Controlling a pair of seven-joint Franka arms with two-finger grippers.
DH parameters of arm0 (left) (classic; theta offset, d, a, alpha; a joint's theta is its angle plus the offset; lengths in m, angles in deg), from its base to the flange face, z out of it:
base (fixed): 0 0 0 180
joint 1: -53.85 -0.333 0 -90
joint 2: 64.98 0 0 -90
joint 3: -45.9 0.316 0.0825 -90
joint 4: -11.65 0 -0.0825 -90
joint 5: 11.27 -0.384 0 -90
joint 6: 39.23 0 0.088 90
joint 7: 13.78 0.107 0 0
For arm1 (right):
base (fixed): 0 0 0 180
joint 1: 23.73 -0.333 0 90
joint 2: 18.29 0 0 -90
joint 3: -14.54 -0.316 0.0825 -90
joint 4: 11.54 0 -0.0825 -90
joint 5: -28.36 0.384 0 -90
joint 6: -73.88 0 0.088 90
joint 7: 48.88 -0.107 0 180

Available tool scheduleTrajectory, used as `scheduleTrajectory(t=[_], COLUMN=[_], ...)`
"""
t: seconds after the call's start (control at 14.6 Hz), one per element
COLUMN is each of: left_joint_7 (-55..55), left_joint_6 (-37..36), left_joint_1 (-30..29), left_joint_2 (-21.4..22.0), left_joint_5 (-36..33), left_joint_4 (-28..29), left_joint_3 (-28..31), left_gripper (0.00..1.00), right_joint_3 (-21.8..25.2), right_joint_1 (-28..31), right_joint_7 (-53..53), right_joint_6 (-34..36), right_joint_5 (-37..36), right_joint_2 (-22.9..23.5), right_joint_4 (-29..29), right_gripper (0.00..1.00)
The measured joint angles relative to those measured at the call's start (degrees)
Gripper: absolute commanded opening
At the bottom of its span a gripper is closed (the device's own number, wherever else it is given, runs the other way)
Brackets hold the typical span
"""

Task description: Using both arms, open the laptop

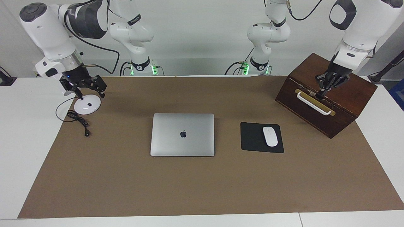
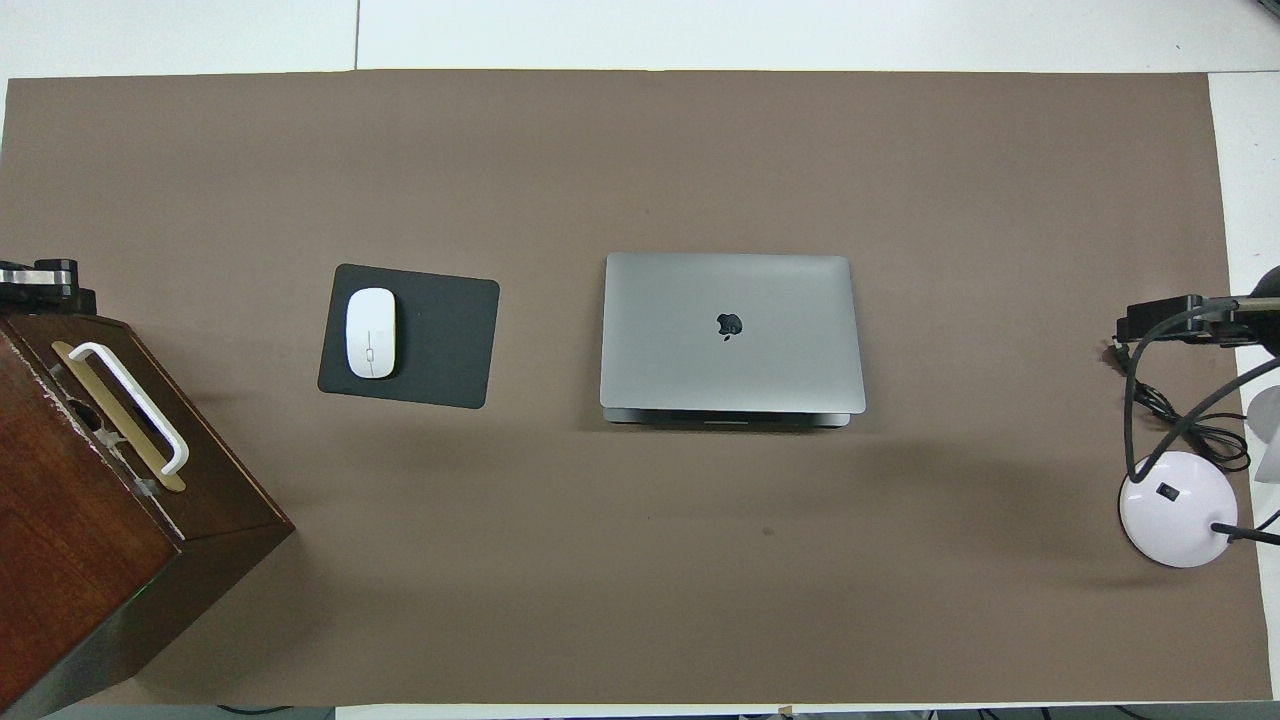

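Facing view: my left tool [image 1: 325,86] hangs over the wooden box [image 1: 328,94] at three o'clock, fingertips pinched together on nothing. My right tool [image 1: 85,85] hovers over the lamp base [image 1: 87,104] at nine o'clock, fingers spread wide. The laptop [image 1: 182,134] lies closed at the centre of the surface [image 1: 202,183].

Overhead view: the laptop [image 2: 731,333] sits mid-mat, lid down, the mouse pad [image 2: 409,335] at its nine o'clock.

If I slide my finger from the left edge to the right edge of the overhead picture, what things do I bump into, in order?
wooden box → mouse on the mouse pad → laptop → lamp base
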Motion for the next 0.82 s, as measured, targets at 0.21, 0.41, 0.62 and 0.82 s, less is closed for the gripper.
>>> scheduleTrajectory(t=[0.21,0.41,0.62,0.82], left_joint_7=[-0.07,-0.27,-0.3,-1.51], left_joint_6=[5.4,11.56,16.18,21.56], left_joint_1=[1.61,3.56,5.67,9.04], left_joint_2=[2.34,5.72,8.31,10.35], left_joint_5=[0.83,1.55,1.75,1.84], left_joint_4=[6.33,14.05,19.39,24.4], left_joint_3=[-0.38,-0.54,-0.61,-0.67], left_gripper=[0.0,0.0,0.0,0.0], right_joint_3=[0.01,-0.15,-0.39,-0.76], right_joint_1=[0.41,-0.17,-4.89,-13.3], right_joint_7=[0.0,-0.94,-7.53,-19.12], right_joint_6=[-8.94,-18.43,-27.36,-38.75], right_joint_5=[3.78,8.87,14.48,15.64], right_joint_2=[-3.93,-8.34,-12.32,-14.56], right_joint_4=[-9.2,-18.64,-26.6,-33.21], right_gripper=[1.0,1.0,1.0,1.0])
